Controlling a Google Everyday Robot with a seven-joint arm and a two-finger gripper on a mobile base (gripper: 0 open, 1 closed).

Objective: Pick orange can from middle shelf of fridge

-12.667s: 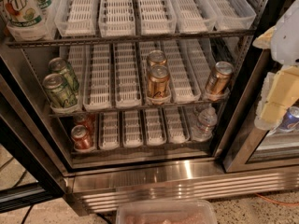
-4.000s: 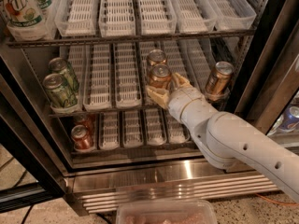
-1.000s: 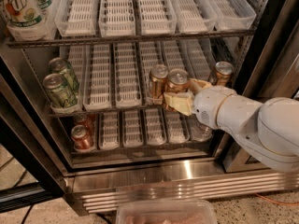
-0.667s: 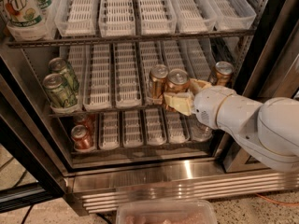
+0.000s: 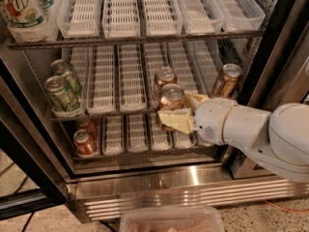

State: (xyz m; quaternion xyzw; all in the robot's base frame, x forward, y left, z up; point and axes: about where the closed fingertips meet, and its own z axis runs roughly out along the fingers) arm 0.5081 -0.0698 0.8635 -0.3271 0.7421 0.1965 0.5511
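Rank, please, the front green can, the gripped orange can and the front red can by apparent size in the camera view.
front green can, narrowly
orange can, partly hidden in the gripper at the middle shelf's front, so unsure
front red can

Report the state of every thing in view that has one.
end effector: at the front of the middle shelf, shut on the orange can.
orange can: upright, gripped.
fridge: open.
rear orange can: upright, free.
right orange can: upright, free.
green cans: upright, free.
red cans: upright, free.
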